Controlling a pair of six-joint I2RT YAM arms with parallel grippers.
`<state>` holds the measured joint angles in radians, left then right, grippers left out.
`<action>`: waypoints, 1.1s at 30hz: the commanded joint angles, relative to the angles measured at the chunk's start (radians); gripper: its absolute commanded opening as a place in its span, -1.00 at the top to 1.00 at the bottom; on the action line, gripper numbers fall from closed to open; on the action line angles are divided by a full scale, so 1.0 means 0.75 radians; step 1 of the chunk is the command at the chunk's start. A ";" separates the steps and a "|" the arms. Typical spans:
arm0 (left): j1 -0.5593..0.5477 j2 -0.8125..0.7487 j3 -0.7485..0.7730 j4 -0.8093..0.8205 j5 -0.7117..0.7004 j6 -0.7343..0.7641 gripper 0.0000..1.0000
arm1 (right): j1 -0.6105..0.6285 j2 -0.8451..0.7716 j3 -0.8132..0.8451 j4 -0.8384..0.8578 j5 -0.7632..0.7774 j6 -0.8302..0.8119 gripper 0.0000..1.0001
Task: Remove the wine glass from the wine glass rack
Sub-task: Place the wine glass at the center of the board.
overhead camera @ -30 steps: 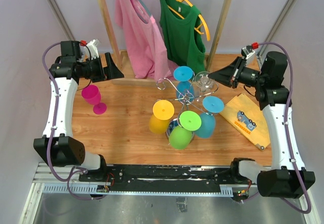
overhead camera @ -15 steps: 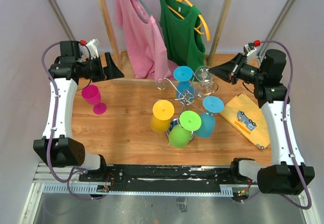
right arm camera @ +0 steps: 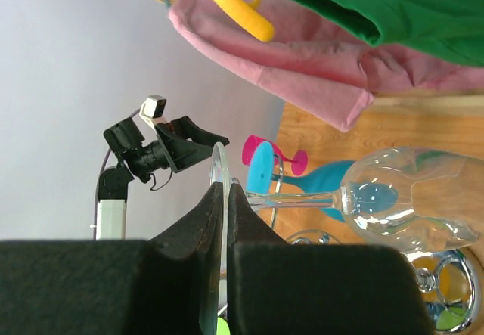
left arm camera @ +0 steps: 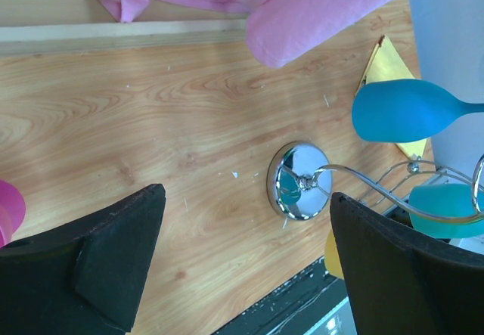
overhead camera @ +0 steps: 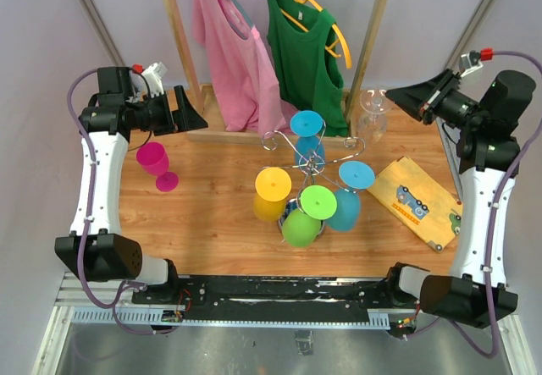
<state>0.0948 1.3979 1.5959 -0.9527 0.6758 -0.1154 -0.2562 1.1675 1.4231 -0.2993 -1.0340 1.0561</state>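
Wine glass (overhead camera: 371, 114), clear: off the rack (overhead camera: 310, 160), held in the air beyond the rack's right side (stem roughly vertical). Right gripper (overhead camera: 391, 96): clamped on the wine glass's foot. Left gripper (overhead camera: 193, 114): fingers wide apart, holding nothing, well left of the rack, near a pink glass (overhead camera: 155, 162).

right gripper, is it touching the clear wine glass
Touching. The right wrist view shows the right gripper shut on the thin foot of the clear wine glass, with the foot pinched edge-on between its fingers and the stem and bowl hanging down.
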 commanded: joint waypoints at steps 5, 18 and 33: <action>-0.008 -0.009 0.069 0.008 0.042 -0.012 -0.90 | -0.052 0.104 0.424 0.072 -0.025 0.054 0.98; -0.008 -0.022 0.062 0.022 0.029 -0.007 -0.90 | -0.048 0.297 0.998 0.271 -0.026 0.390 0.98; -0.008 -0.040 0.044 0.036 0.039 -0.022 -0.90 | 0.421 0.364 1.008 0.358 0.202 0.376 0.98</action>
<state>0.0948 1.3979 1.6234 -0.9447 0.6838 -0.1211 -0.0429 1.4113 2.1433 -0.1020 -0.9672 1.3609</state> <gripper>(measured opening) 0.952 0.029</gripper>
